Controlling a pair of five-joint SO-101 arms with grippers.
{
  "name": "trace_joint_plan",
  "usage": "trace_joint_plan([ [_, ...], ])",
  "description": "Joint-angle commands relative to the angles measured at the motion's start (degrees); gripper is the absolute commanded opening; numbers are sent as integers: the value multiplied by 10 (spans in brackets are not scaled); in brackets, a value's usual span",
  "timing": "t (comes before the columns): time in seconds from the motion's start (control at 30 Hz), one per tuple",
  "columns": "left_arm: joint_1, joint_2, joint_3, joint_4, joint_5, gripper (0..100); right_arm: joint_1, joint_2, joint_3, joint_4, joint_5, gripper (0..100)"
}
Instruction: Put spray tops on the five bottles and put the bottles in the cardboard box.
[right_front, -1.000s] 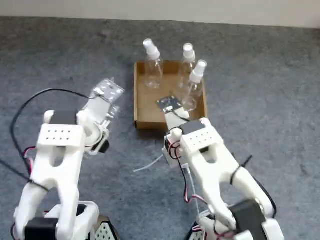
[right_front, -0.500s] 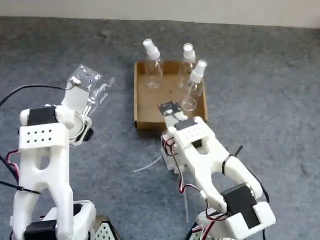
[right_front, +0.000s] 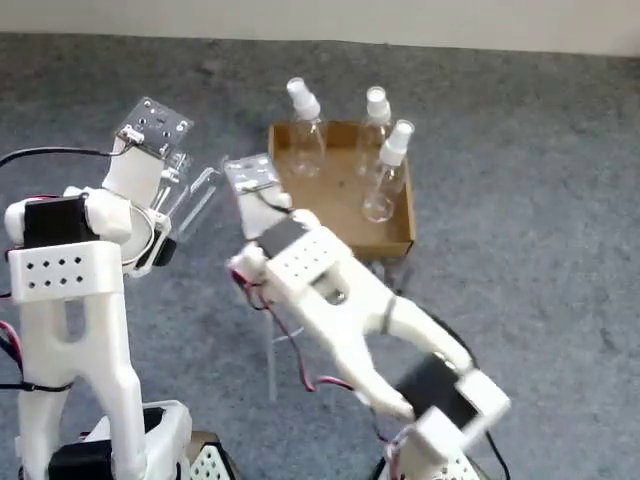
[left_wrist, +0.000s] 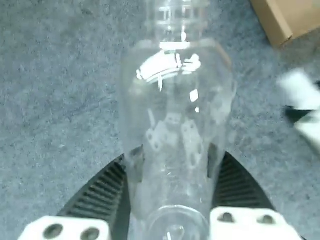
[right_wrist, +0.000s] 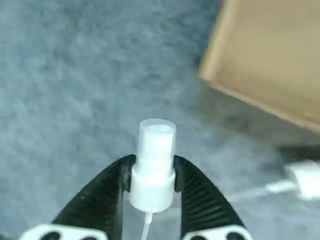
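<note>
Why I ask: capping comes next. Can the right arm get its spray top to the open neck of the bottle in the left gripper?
Probably yes. The right gripper, shut on the spray top, sits close beside the bottle in the left gripper, with only bare carpet between them.

The table's covering (right_front: 520, 200) is mottled grey (flecked lighter and darker, like carpet). The cardboard box (right_front: 340, 205) is plain tan-brown. The three capped bottles (right_front: 306, 150) (right_front: 373, 128) (right_front: 385, 185) are clear and colourless, each with a white top. The left arm (right_front: 65, 290) and the right arm (right_front: 330, 300) are white with black motor blocks. A black cable (right_front: 50, 155) and red wires (right_front: 290, 345) run along them.

The left gripper (left_wrist: 174, 165) has black ribbed fingers (left_wrist: 107, 187) on white mounts. The uncapped bottle (left_wrist: 175, 100) between them is clear, with bright white glints. The right gripper (right_wrist: 152, 167) has the same ribbed black fingers (right_wrist: 200, 200). The spray top (right_wrist: 156, 135) there is white, and its tube (right_wrist: 146, 225) is pale.
</note>
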Motion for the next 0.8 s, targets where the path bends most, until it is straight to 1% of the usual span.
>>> trace_joint_plan([
  [0.0, -7, -18, -30, 10, -2, 11, -32, 66, -88, -19, -55, 5],
  [0.07, -7, -18, -30, 10, -2, 11, -44, 96, -111, -21, -72, 9],
  [0.17, -7, -18, -27, 10, -2, 11, -44, 110, -128, -17, -77, 15],
  [0.2, -7, -18, -26, 9, -2, 11, -44, 109, -129, -16, -76, 31],
  [0.37, -5, -18, -25, 9, -2, 11, -45, 99, -132, 47, -73, 208],
  [0.47, -4, -18, -25, 10, -2, 11, -45, 91, -142, 66, -56, 276],
  [0.57, -4, -18, -25, 10, -2, 11, -43, 81, -149, 89, -14, 282],
  [0.67, -4, -18, -25, 11, -2, 11, -37, 54, -169, 124, 6, 282],
  [0.77, -4, -18, -25, 17, -2, 11, 0, 4, -191, 188, 37, 257],
])
